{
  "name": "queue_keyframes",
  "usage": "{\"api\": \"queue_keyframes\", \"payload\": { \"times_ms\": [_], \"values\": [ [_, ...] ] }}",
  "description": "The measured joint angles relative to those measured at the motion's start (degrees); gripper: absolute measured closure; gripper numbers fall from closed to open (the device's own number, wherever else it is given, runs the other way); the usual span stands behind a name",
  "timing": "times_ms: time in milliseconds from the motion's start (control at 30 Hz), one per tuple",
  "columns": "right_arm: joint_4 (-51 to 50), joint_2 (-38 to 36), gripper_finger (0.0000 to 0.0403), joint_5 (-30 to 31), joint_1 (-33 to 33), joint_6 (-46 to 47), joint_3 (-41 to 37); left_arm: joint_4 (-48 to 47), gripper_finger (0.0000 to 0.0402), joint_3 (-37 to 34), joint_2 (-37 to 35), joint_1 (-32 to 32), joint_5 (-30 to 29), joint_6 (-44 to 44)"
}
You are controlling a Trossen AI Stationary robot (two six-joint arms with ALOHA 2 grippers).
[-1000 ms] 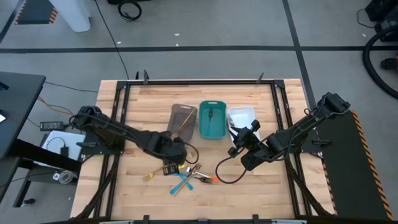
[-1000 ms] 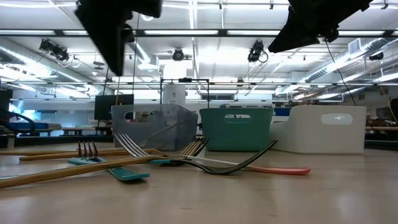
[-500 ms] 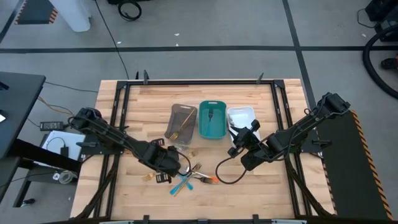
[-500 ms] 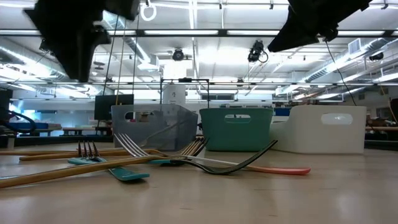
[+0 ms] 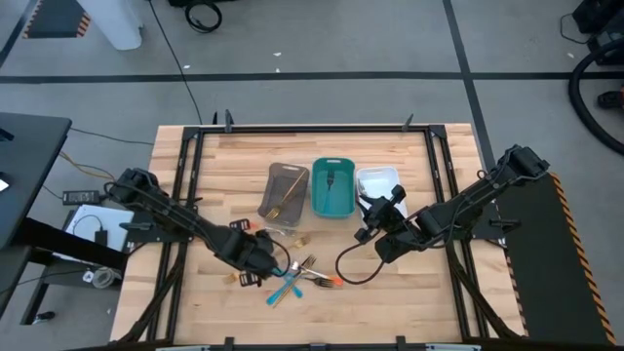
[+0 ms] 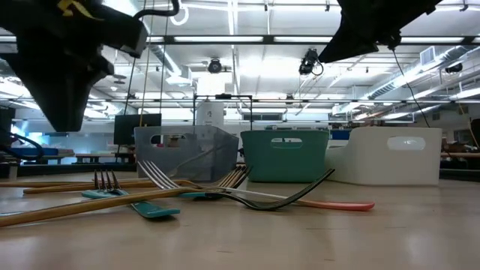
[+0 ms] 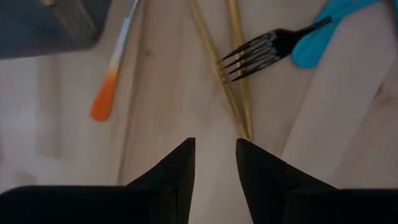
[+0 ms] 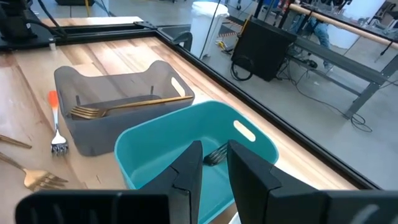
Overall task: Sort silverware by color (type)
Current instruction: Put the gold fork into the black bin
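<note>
Several slim, stiff, slippery-looking silverware (image 5: 297,275) pieces lie tangled near the tabletop's front edge, best pinched mid-handle, as the left gripper (image 7: 214,163) hovers above, fingers slightly parted, empty.

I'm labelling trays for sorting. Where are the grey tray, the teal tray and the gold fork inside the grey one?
grey tray (image 8: 93,138): right wrist view, front wall.
teal tray (image 8: 149,148): right wrist view, near wall.
gold fork (image 8: 127,106): right wrist view, mid-handle.

Just ahead of the left hand (image 7: 212,163) lies a loose pile of silverware (image 5: 297,275): gold pieces (image 7: 230,81), a dark fork with blue handle (image 7: 292,42), and an orange-handled one (image 7: 112,78), all flat and crossing each other.
</note>
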Motion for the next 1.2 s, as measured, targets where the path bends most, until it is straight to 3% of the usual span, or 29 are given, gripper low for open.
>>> {"api": "queue_keyframes", "payload": {
  "times_ms": [167,367,633,967,1200],
  "values": [
    [0.5,0.0,0.032,0.2,0.0,-1.4,0.0,7.1,0.0276,-3.8,-0.3,-1.8,0.0,-0.4],
    [0.5,0.0,0.032,0.4,-0.4,-1.5,0.0,8.1,0.0276,-5.9,-0.6,-1.5,0.2,-5.7],
    [0.5,0.0,0.032,0.4,-0.5,-1.5,0.0,14.3,0.0277,-12.6,-1.0,-1.0,5.0,-12.3],
    [1.0,0.0,0.032,0.4,-0.5,-1.8,0.0,21.1,0.0277,-19.1,-8.7,0.5,7.5,-16.3],
    [2.2,0.0,0.032,0.0,-0.5,-3.0,0.0,34.2,0.0277,-26.5,-12.7,1.2,11.6,-21.8]
  ]
}}
